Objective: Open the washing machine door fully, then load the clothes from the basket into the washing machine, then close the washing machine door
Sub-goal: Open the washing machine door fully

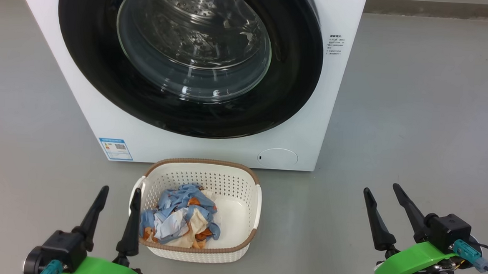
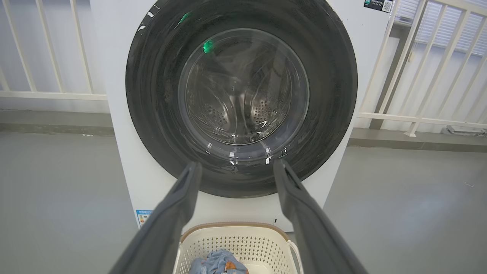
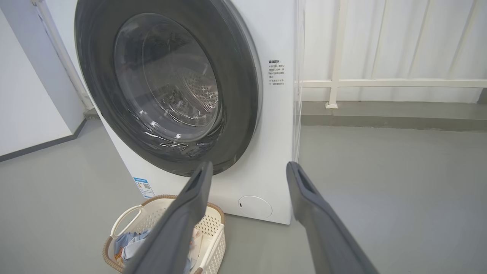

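Looking at this, the washing machine door (image 1: pixel 190 55) is shut flush, and the left gripper (image 1: pixel 121 189) and right gripper (image 1: pixel 381 187) both hang low with fingers spread wide, holding nothing. The clothes (image 1: pixel 181 217) sit bunched in the basket (image 1: pixel 203 163), on the floor just in front of the washing machine (image 1: pixel 312 115), below the door. My worry: that glossy rim shows no obvious handle, so fingers could slip off. A low reach might also shove the basket.
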Controlling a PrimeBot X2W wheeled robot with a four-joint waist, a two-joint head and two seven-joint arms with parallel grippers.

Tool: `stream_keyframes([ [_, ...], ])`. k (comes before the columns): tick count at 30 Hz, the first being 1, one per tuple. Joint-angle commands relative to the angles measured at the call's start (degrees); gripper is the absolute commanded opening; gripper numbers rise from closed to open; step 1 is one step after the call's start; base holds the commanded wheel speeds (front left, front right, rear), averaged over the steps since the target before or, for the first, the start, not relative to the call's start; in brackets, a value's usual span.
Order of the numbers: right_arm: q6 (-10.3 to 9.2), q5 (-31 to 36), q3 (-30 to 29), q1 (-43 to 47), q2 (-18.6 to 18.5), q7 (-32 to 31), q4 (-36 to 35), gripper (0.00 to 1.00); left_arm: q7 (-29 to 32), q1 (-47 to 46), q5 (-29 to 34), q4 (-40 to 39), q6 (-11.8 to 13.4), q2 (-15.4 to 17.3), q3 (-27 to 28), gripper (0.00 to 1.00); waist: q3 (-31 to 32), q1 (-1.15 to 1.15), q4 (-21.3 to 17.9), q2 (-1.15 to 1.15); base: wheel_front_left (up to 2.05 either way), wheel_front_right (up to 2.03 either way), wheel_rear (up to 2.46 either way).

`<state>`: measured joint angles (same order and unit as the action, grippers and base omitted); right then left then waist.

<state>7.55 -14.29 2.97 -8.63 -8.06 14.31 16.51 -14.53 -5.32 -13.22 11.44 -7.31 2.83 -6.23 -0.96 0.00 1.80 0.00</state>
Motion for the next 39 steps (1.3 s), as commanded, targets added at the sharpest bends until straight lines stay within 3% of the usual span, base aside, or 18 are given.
stream_keyframes([
  [1,-0.06,-0.2,1.4,-2.5,-0.7,0.7,-1.2,1.0,-0.5,-2.3,-0.1,-1.1,-0.2,0.7,1.5,1.0,-0.1,0.0,0.0,0.0,0.0,0.0,0.0],
  [14,-0.06,-2.7,-1.4,-6.0,-2.8,0.7,-0.4,1.0,-0.5,-3.5,-0.5,-1.0,-0.2,0.8,0.9,1.0,-2.1,0.0,0.6,0.0,0.0,0.0,0.0],
  [28,-0.06,-12.1,-4.8,-14.8,-4.9,0.7,0.5,1.0,-0.5,-6.3,-1.4,-2.8,-0.2,0.4,1.8,1.0,-7.3,0.0,2.0,0.0,0.0,0.0,0.0],
  [29,-0.06,-13.0,-4.9,-15.4,-5.1,0.7,0.8,0.85,-0.5,-6.5,-1.3,-3.0,-0.2,0.4,1.9,1.0,-7.6,0.0,2.1,0.0,0.0,0.0,0.0],
  [30,-0.06,-14.0,-5.0,-16.1,-5.1,0.7,1.0,0.58,-0.5,-6.6,-1.1,-3.2,-0.2,0.4,2.0,1.0,-8.0,0.0,2.1,0.0,0.0,0.0,0.0],
  [32,-0.06,-16.2,-4.9,-17.6,-5.6,0.7,1.5,0.26,-0.5,-6.7,-0.9,-3.8,-0.2,0.4,2.3,1.0,-8.8,0.0,2.2,0.0,0.0,0.0,0.0],
  [33,-0.06,-17.2,-4.8,-18.3,-5.9,0.7,1.7,0.03,-0.5,-6.7,-0.7,-4.0,-0.2,0.4,2.4,1.0,-9.2,0.0,2.2,0.0,0.0,0.0,0.0],
  [39,-0.06,-23.0,-2.8,-21.8,-8.6,0.7,3.3,0.0,-0.5,-7.3,0.0,-4.7,-0.2,0.3,3.1,1.0,-11.0,0.0,2.6,0.0,0.0,0.0,0.0],
])
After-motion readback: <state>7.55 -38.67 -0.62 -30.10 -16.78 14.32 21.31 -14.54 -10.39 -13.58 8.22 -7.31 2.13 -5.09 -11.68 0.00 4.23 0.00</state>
